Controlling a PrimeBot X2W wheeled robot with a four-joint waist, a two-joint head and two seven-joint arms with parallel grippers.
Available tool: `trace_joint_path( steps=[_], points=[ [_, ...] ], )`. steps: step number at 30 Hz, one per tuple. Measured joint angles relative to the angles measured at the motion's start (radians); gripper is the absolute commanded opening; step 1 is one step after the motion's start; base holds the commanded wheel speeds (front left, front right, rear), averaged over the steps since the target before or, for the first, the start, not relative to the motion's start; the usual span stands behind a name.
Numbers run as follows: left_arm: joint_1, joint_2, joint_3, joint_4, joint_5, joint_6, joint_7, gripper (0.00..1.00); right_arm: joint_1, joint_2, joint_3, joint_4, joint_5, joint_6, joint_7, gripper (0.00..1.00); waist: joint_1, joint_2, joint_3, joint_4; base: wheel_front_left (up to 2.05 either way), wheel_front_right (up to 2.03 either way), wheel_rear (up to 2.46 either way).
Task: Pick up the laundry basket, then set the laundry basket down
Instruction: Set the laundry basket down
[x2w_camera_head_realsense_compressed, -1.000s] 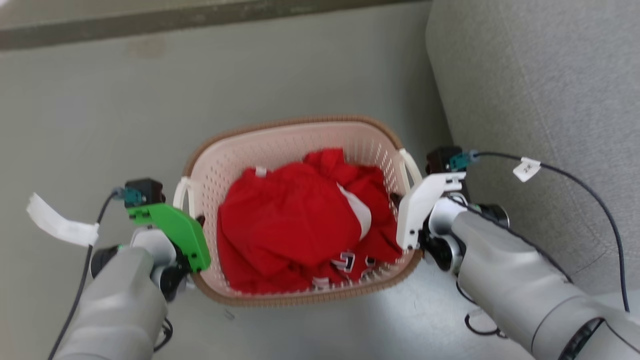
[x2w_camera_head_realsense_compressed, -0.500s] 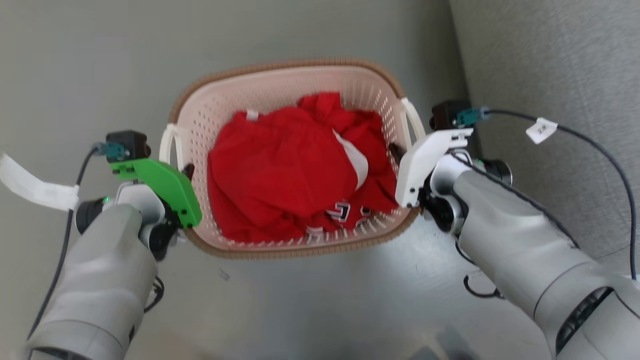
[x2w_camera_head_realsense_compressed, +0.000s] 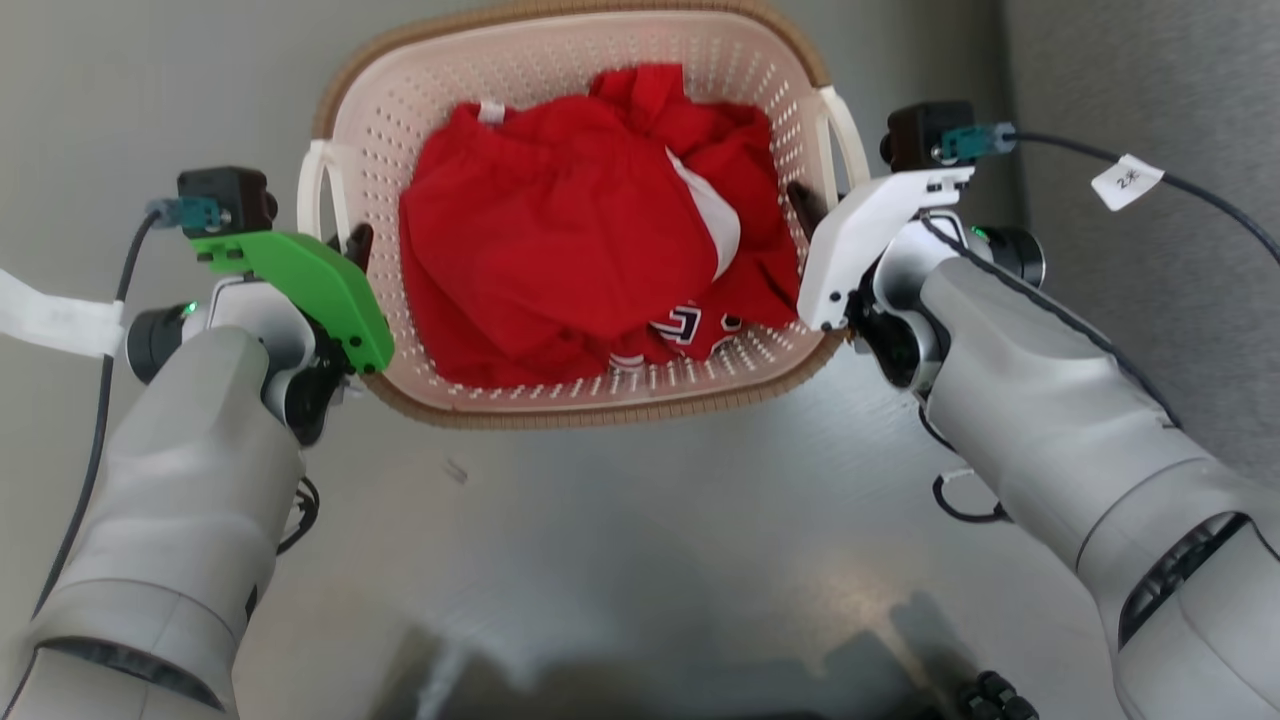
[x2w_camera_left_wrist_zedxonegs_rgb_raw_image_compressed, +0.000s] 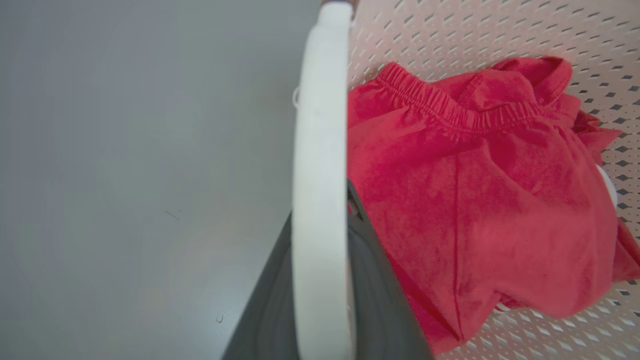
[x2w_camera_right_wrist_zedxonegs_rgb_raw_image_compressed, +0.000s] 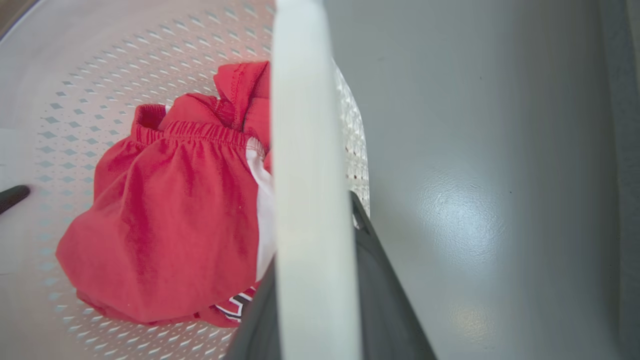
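So that the laundry basket (x2w_camera_head_realsense_compressed: 600, 415) at the top middle does not tip, the left gripper (x2w_camera_head_realsense_compressed: 357, 242) pinches its left handle (x2w_camera_head_realsense_compressed: 312, 190) and the right gripper (x2w_camera_head_realsense_compressed: 800, 200) its right handle (x2w_camera_head_realsense_compressed: 845, 125).

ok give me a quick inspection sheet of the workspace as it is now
surface: grey floor, glossy
job's things: laundry basket between both arms, red garment heaped inside
clutter: small scrap on the floor near the basket
grippers: left gripper closed at left handle; right gripper closed at right handle
cables: left wrist cable with white tape; right wrist cable with white tag
surroundings: grey fabric furniture at right
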Motion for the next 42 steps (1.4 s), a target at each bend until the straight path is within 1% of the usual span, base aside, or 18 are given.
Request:
trace_joint_path(
  steps=[9, 18, 33, 42],
  points=[
    [-0.036, -0.004, 0.001, 0.004, 0.004, 0.000, -0.033, 0.00, -0.040, -0.001, 0.001, 0.017, -0.007, 0.016, -0.035, 0.00, 0.0000, 0.0000, 0.083, 0.031, 0.00, 0.00, 0.00],
    [-0.072, -0.006, 0.002, 0.014, 0.011, 0.000, -0.064, 0.00, -0.082, -0.001, 0.009, 0.030, -0.010, 0.020, -0.063, 0.00, 0.0000, 0.0000, 0.146, 0.054, 0.00, 0.00, 0.00],
    [-0.107, -0.011, -0.005, 0.026, 0.035, 0.000, -0.105, 0.00, -0.109, -0.001, 0.018, 0.042, -0.010, 0.026, -0.106, 0.00, -0.0001, 0.0000, 0.214, 0.062, 0.00, 0.00, 0.00],
    [-0.115, -0.020, -0.009, 0.042, 0.039, 0.000, -0.122, 0.00, -0.115, -0.001, 0.021, 0.058, -0.008, 0.026, -0.123, 0.00, -0.0001, 0.0000, 0.230, 0.061, 0.00, 0.00, 0.00]
  ],
)
